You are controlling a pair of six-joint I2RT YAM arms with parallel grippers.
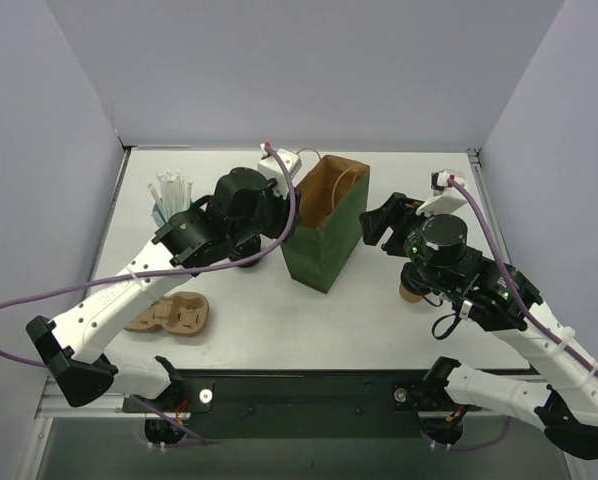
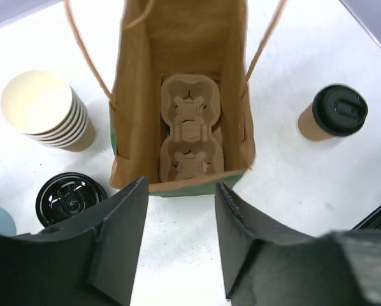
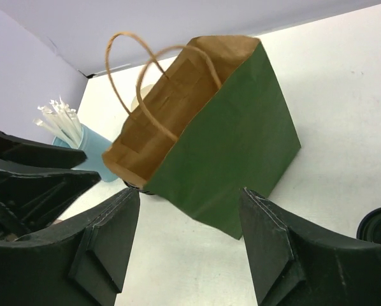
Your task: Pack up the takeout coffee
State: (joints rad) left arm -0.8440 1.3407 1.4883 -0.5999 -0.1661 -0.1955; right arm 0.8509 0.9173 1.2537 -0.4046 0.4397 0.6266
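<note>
Left pincer (image 2: 181, 186) and right pincer (image 3: 189, 194) gape wide and empty flanking the green bag (image 1: 324, 240), the takeout coffee (image 2: 332, 113) upright on the worktop (image 1: 379, 320) to its right.

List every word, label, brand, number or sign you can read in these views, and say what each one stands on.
No readable text in any view.
Raised marks on the loose black lid: too blurred to read.
Raised marks on the lid of the takeout coffee: too small to read.
The green paper bag, stack of cups and cup carrier: no print visible.
</note>
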